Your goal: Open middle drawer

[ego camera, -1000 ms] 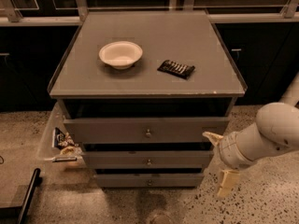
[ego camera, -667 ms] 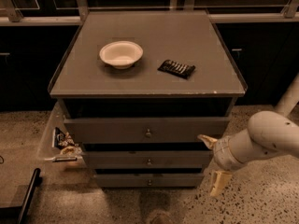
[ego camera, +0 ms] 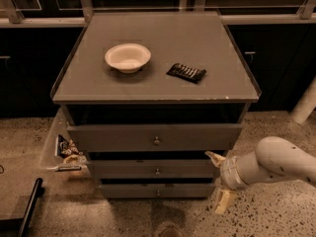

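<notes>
We are holding the gripper [ego camera: 219, 179] with fingers spread wide; the middle drawer [ego camera: 128, 169] is sitting shut just left of them, so we are steering toward its knob [ego camera: 157, 171], further left, to pinch squarely.

The white arm [ego camera: 276, 164] enters from four o'clock, pointing toward nine o'clock. Its gripper [ego camera: 217, 179] sits near five o'clock, fingers [ego camera: 222, 201] spread wide, one above the other.

white bowl [ego camera: 128, 57]: on cabinet top [ego camera: 148, 85] | dark packet [ego camera: 186, 72]: right of bowl, apart | snack bin [ego camera: 51, 154]: floor, left
</notes>
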Tool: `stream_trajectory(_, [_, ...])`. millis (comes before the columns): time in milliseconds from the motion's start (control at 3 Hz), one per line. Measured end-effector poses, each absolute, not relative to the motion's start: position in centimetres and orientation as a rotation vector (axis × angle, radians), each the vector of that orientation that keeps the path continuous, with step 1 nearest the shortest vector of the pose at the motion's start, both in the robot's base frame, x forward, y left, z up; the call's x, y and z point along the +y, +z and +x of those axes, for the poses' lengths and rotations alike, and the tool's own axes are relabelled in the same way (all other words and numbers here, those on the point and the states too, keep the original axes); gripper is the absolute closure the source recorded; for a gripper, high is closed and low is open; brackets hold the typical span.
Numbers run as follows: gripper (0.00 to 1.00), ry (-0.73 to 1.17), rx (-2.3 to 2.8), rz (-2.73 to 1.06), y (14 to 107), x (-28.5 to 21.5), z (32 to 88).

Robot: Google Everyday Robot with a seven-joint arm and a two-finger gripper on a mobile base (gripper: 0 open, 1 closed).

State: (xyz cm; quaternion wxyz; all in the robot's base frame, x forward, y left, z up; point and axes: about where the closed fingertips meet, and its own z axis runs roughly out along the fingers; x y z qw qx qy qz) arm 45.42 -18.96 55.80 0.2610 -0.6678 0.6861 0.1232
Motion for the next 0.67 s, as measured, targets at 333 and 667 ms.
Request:
stream_trajectory(333, [0.00, 0.345, 1.899, -1.801, 53.3, -18.8, 45.8])
stream_trajectory(667, [0.00, 0.327, 1.936, -1.783, 49.8, -19.4, 46.8])
